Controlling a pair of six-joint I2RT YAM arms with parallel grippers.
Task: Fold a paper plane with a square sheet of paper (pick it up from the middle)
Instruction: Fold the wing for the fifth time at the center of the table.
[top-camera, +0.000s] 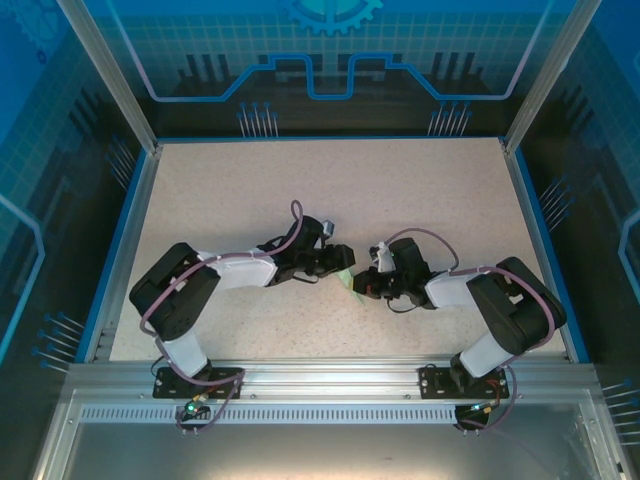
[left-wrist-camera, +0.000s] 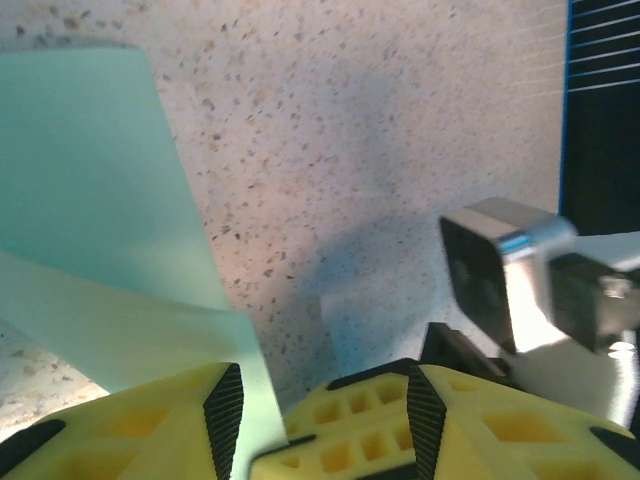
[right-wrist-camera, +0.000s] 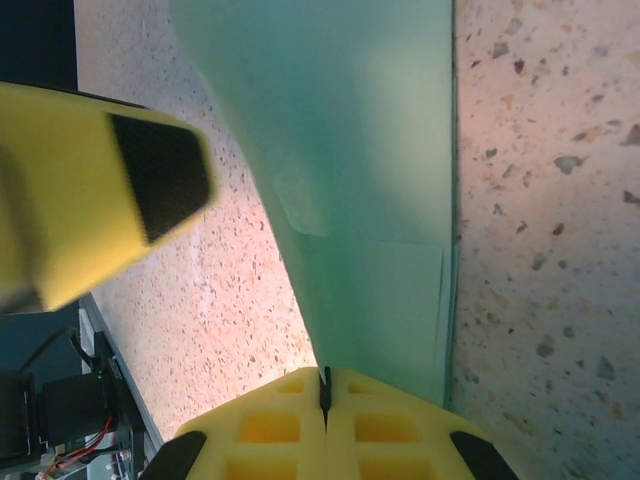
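Note:
The sheet of paper (top-camera: 346, 283) is pale mint green and shows as a small patch between the two grippers at mid table. My right gripper (right-wrist-camera: 323, 385) is shut on it: the paper's (right-wrist-camera: 350, 150) lower edge runs into the seam between the yellow fingers, and folded layers rise away from them. My left gripper (left-wrist-camera: 322, 400) is open, and a strip of the paper (left-wrist-camera: 90, 180) hangs beside its left pad (left-wrist-camera: 225, 410). Yellow latticed fingers (left-wrist-camera: 350, 420), seemingly the right gripper's, sit between its jaws. Seen from above, the left gripper (top-camera: 343, 263) and right gripper (top-camera: 360, 284) meet tip to tip. The paper's overall shape is hidden.
The speckled tabletop (top-camera: 300, 190) stretches free to the back and both sides, bounded by a blue rim (top-camera: 128, 230). An aluminium rail (top-camera: 320, 385) carries both arm bases at the near edge. The right wrist's silver camera (left-wrist-camera: 505, 285) hangs close to my left fingers.

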